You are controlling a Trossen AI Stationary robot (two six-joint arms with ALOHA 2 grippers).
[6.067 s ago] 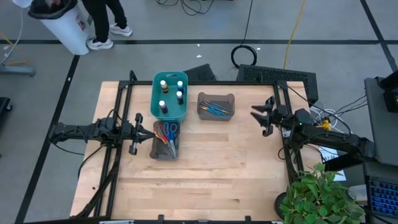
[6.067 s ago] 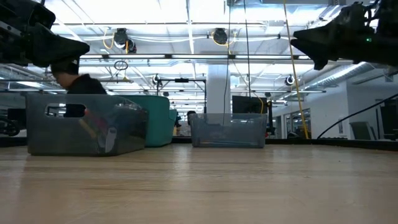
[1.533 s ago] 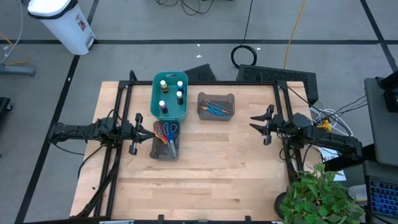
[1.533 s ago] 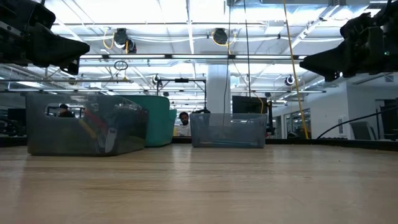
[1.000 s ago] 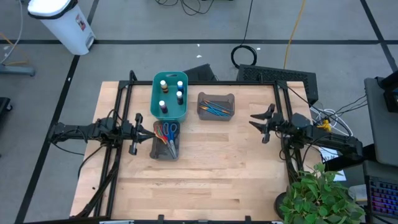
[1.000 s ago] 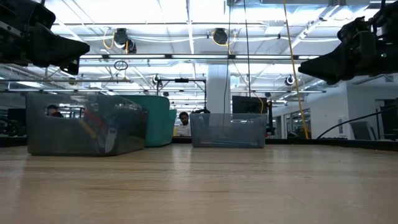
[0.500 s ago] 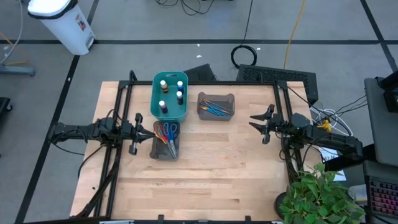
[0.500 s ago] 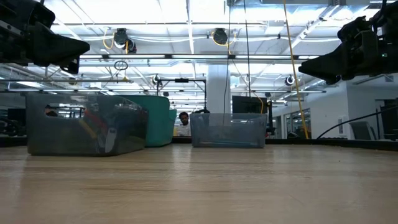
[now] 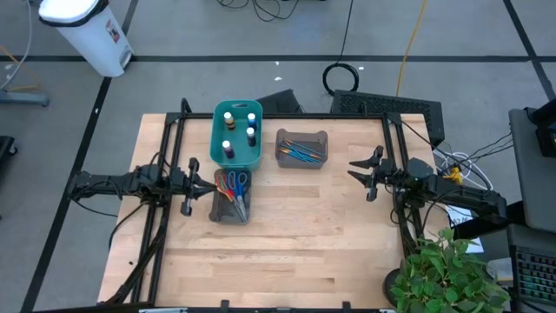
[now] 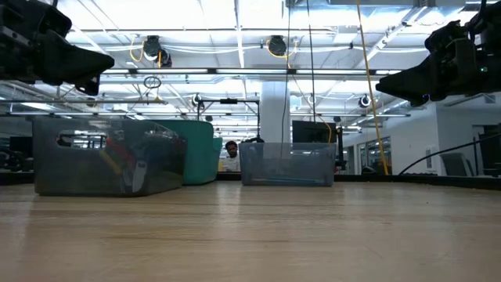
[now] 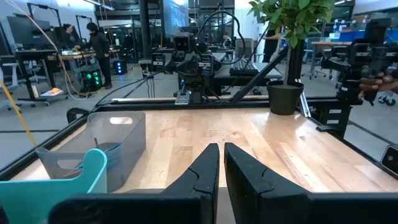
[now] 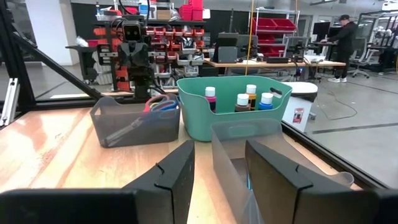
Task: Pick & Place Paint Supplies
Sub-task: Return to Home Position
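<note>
Several white-capped paint bottles (image 9: 236, 130) stand upright in a teal bin (image 9: 219, 148) at the table's far middle. Blue and orange brushes (image 9: 302, 150) lie in a grey bin (image 9: 282, 139) to its right. Scissors (image 9: 232, 184) with coloured handles lie in another grey bin (image 9: 228, 213) nearer the front. My left gripper (image 9: 207, 181) hovers shut and level just left of the scissors bin. My right gripper (image 9: 354, 172) hovers open and level at the table's right, pointing at the bins; its wrist view shows the bottles (image 12: 249, 99) and scissors (image 12: 163, 102) beyond its fingers.
Bare wood (image 9: 287, 252) fills the near half of the table. Black frame rails (image 9: 165, 148) run along the left and right sides. A potted plant (image 9: 443, 274) stands at the near right corner. People (image 12: 343, 46) stand in the room beyond.
</note>
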